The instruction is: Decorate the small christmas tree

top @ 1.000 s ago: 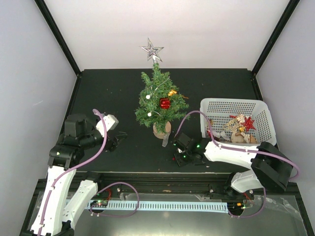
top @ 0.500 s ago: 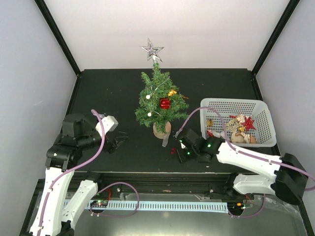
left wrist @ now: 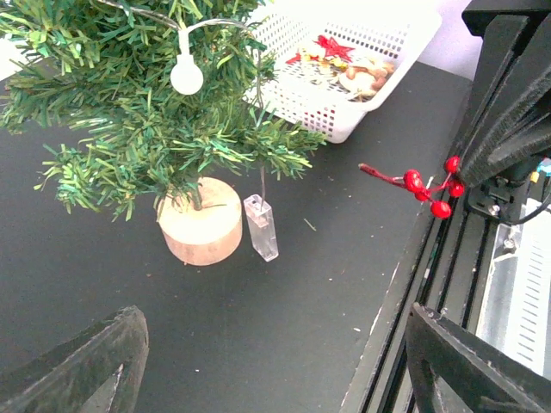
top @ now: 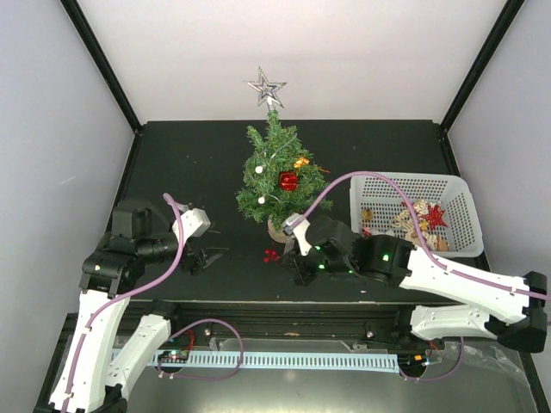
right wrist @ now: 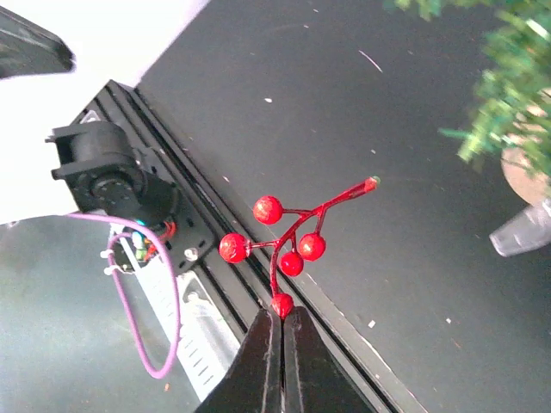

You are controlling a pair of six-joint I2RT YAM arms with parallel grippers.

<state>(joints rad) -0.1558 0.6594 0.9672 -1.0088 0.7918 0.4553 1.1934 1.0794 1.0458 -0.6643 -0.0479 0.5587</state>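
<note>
The small christmas tree (top: pixel 274 172) stands mid-table on its round wooden base (left wrist: pixel 201 232), with a silver star (top: pixel 265 87), a red ornament (top: pixel 288 181) and white bulbs on it. My right gripper (right wrist: pixel 282 313) is shut on the lowest berry of a red berry sprig (right wrist: pixel 288 241), which it holds above the table. From above, the sprig (top: pixel 271 255) hangs just in front of the tree base, in front of my right gripper (top: pixel 288 258). Left of the tree, my left gripper (top: pixel 211 255) stands open and empty, and its own view shows the tree (left wrist: pixel 146 112) and the sprig (left wrist: pixel 422 182).
A white basket (top: pixel 456 194) with several ornaments, one a red star, sits at the right. A clear plastic piece (left wrist: pixel 263 228) on a wire hangs against the tree base. The black frame rail (right wrist: pixel 215 258) runs along the near edge.
My right arm has swung left from beside the basket to the front of the tree, carrying the berry sprig, and its jaws have closed tight. The left gripper has shifted slightly.
</note>
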